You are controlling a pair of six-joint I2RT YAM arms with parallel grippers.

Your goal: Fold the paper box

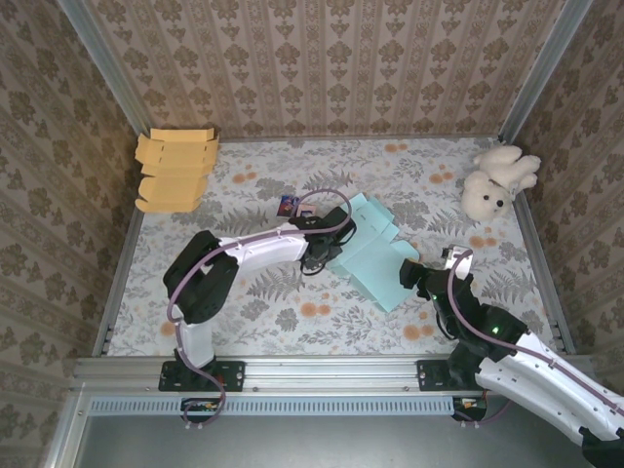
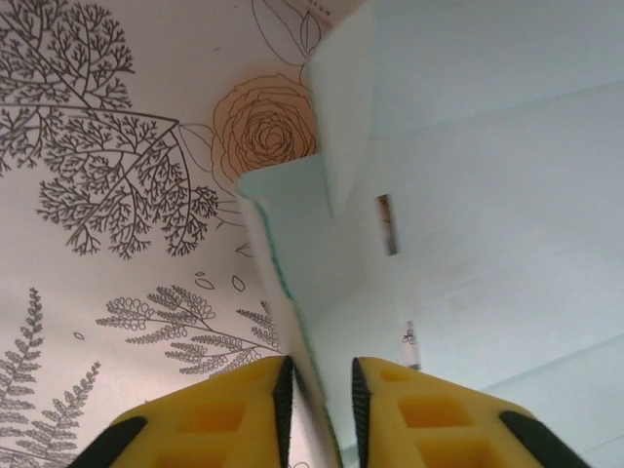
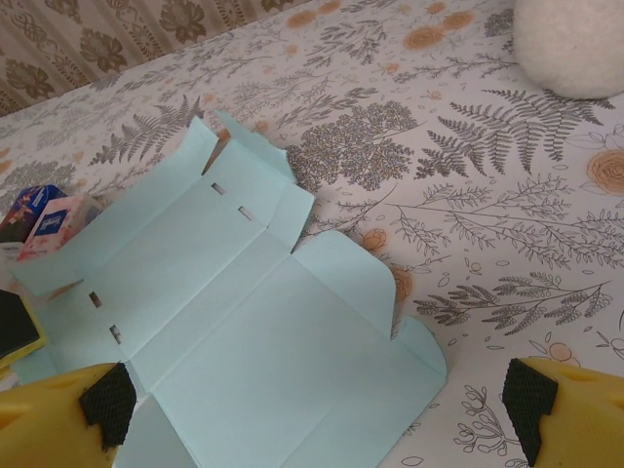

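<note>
Nearest to me, my right gripper (image 1: pixel 421 276) hangs over the near right corner of the paper box (image 1: pixel 375 253), its jaws spread wide and nothing between them. In the right wrist view its two yellow fingers (image 3: pixel 107 405) sit far apart on either side of that end of the pale blue sheet (image 3: pixel 244 322). The box lies unfolded and mostly flat on the flowered table (image 1: pixel 244 322), with its creases and small slots showing. A little further along, at the left edge of the box, my left gripper (image 1: pixel 327 249) stands narrow around a flap that rises from the sheet. In the left wrist view the flap's edge (image 2: pixel 292 283) runs down between my pads (image 2: pixel 283 390), close to both. Whether they actually press the paper I cannot tell. Just beyond the far left corner of the box sits a small colourful packet (image 1: pixel 290 206), near the sheet. Well beyond the box to the far right lies a white plush toy (image 1: pixel 497 180). Well apart from the box to the far left lies an unfolded tan cardboard box (image 1: pixel 175 171).
</note>
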